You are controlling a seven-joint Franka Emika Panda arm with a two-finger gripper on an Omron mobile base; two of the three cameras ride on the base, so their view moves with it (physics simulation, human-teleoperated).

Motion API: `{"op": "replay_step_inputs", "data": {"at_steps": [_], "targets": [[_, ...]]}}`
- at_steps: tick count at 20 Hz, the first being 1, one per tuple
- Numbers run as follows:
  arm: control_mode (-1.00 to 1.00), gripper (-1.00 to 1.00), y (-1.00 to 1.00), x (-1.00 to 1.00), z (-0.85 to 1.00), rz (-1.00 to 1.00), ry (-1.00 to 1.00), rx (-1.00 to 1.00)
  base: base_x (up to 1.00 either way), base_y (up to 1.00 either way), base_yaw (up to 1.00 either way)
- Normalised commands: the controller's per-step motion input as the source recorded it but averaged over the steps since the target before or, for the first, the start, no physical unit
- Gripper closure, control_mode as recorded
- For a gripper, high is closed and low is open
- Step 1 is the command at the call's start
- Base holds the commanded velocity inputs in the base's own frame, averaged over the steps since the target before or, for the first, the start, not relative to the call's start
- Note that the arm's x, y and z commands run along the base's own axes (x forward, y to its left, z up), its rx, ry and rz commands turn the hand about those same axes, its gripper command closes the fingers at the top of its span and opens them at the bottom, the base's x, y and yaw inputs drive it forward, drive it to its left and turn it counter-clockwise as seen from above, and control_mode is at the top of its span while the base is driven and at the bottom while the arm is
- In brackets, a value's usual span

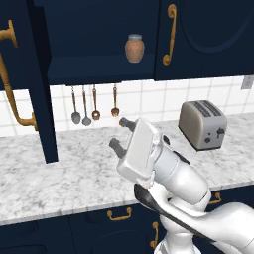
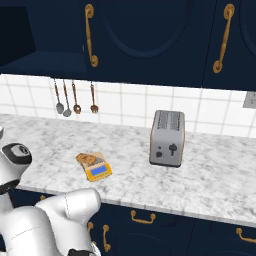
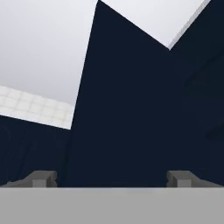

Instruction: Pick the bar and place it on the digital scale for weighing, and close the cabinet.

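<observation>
Left base view first: you have the gripper [image 1: 120, 134] raised over the marble counter [image 1: 59, 173], its two dark fingers spread wide with nothing between them, pointing up and to the left toward the open cabinet door [image 1: 37, 84]. That door stands swung out, edge-on to you, with its curved brass handle [image 1: 12, 84] on the left face. Inside the cabinet [image 1: 99, 39], on the shelf, a brown jar [image 1: 134, 48] sits upright with its lid on. Below the shelf, four utensils [image 1: 94, 105] hang against the white tile wall. A silver toaster [image 1: 202, 124] stands on the counter to the right, well apart from the gripper.

Right base view: the digital scale [image 2: 96, 169] lies on the counter near the front edge, blue display toward you. The bar [image 2: 88, 158] rests on its top plate, at the far end. The toaster [image 2: 167, 138] stands to the right of it, apart.

Hand view: you look at a dark navy cabinet panel [image 3: 131, 109] with pale surface beyond; both fingertips [image 3: 43, 177] sit far apart at the bottom.
</observation>
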Motion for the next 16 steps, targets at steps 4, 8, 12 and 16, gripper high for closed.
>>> {"op": "replay_step_inputs", "data": {"at_steps": [4,8,12,16], "targets": [[-1.0,-1.0,0.39,-0.97,-0.04,-0.41,-0.14,-0.04,0.0,0.0,0.0],[-1.0,-1.0,0.04,-0.88,0.0,-0.45,-0.03,-0.03,0.0,0.0,0.0],[-1.0,-1.0,-0.13,-0.69,0.0,-0.35,0.04,0.0,0.0,0.0,0.0],[-1.0,-1.0,0.2,-0.5,-0.06,-0.24,0.06,-0.02,0.0,0.0,0.0]]}}
